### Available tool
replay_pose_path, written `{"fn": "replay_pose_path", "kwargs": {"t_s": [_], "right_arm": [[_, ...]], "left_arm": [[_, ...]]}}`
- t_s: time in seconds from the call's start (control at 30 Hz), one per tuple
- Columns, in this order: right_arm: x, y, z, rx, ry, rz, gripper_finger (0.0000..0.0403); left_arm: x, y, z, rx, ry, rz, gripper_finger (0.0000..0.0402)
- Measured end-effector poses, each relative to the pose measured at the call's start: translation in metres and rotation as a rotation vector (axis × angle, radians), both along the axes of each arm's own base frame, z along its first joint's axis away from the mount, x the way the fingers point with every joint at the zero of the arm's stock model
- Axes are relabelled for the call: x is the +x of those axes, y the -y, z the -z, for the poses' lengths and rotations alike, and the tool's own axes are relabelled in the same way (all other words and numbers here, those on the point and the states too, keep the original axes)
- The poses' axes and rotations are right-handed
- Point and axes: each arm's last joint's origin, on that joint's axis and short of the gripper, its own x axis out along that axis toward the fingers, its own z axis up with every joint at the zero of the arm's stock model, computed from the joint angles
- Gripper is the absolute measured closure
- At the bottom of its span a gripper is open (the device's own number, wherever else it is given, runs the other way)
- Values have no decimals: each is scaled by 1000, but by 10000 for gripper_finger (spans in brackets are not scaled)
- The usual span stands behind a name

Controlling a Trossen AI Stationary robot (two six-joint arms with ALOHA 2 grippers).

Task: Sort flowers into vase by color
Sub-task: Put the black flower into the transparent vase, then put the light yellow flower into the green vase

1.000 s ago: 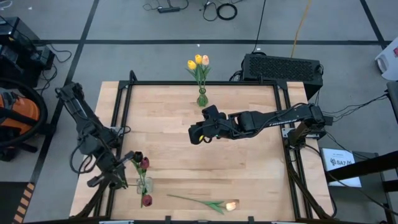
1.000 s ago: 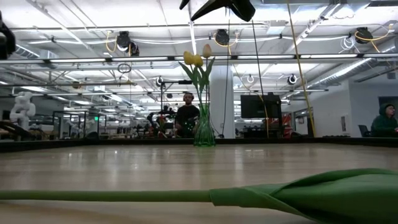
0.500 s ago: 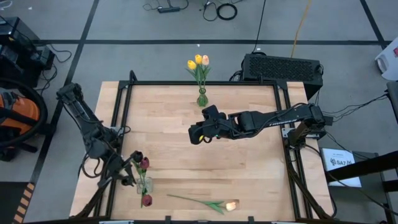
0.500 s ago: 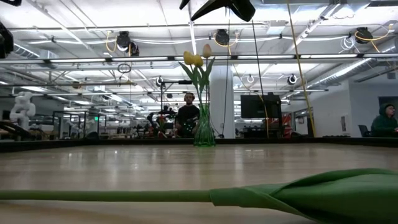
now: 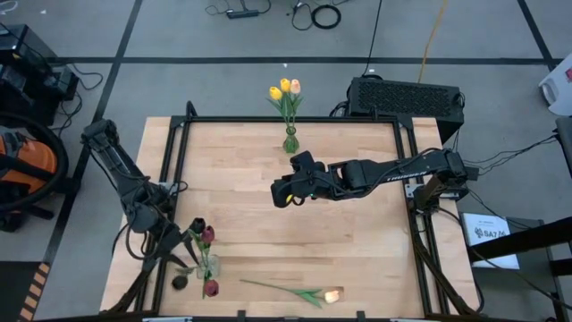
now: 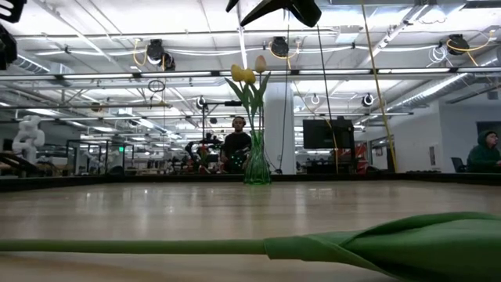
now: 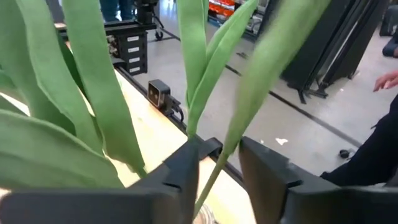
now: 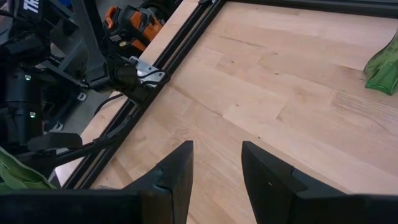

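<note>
A clear vase [image 5: 207,266] at the table's near left holds dark red and near-black flowers [image 5: 203,232]. A near-black head [image 5: 180,282] hangs out to the vase's left. My left gripper [image 5: 181,259] is open right beside that vase, among green leaves [image 7: 93,93]. One thin stem [image 7: 208,180] runs between its fingers. A green vase [image 5: 290,140] at the far edge holds yellow and peach flowers [image 5: 284,88]. One pale-headed flower [image 5: 295,292] lies flat near the front edge. My right gripper [image 5: 284,193] hovers open over mid-table, with nothing between its fingers. My left gripper's open fingers [image 7: 183,171] stand on either side of a green stem [image 7: 211,171], which slants up between them. I cannot tell whether either finger touches it.
The lying flower's stem and leaf [image 6: 391,243] stretch across the low view's foreground. A black frame rail [image 8: 161,68] borders the table. A black box [image 5: 407,97] sits beyond the far right corner. People stand in the room behind [image 6: 235,149].
My left gripper has opened and lowered a little beside the clear vase. A near-black flower head now shows low at the vase's left, where none showed before.
</note>
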Motion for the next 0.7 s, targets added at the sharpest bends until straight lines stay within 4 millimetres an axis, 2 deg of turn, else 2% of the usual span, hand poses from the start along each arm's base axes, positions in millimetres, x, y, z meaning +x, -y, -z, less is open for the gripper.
{"fn": "replay_pose_path", "kwargs": {"t_s": [0.23, 0.7], "right_arm": [[0, 0, 0, 0, 0, 0, 275], [0, 0, 0, 0, 0, 0, 275]], "left_arm": [[-1, -1, -2, -22, -9, -2, 221], [-13, -16, -12, -108, -13, -24, 214]]}}
